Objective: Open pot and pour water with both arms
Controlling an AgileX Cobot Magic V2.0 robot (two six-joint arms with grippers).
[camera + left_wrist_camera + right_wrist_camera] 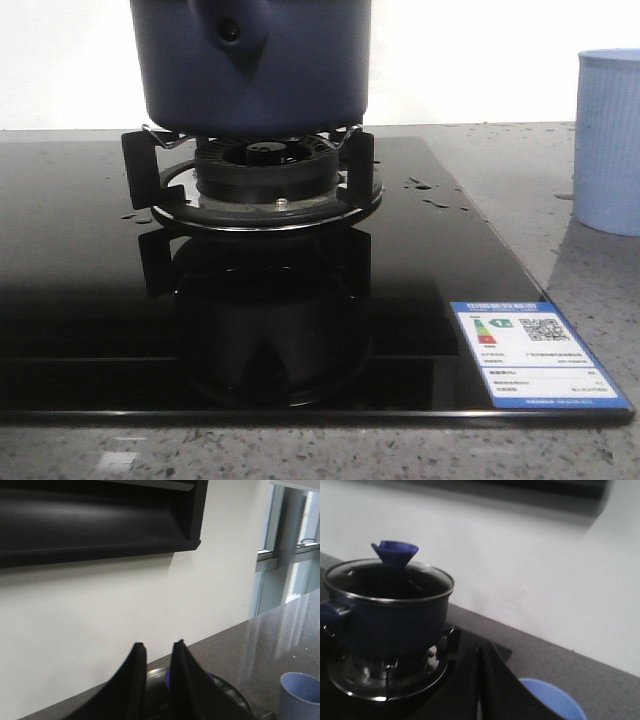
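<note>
The pot sits lidded on the burner at twelve o'clock, cup at three, while the left gripper, narrowly parted, reaches for the lid knob to lift it, and the right gripper, pressed together, waits.

1 pot, 1 lid, 1 burner, 1 cup
</note>
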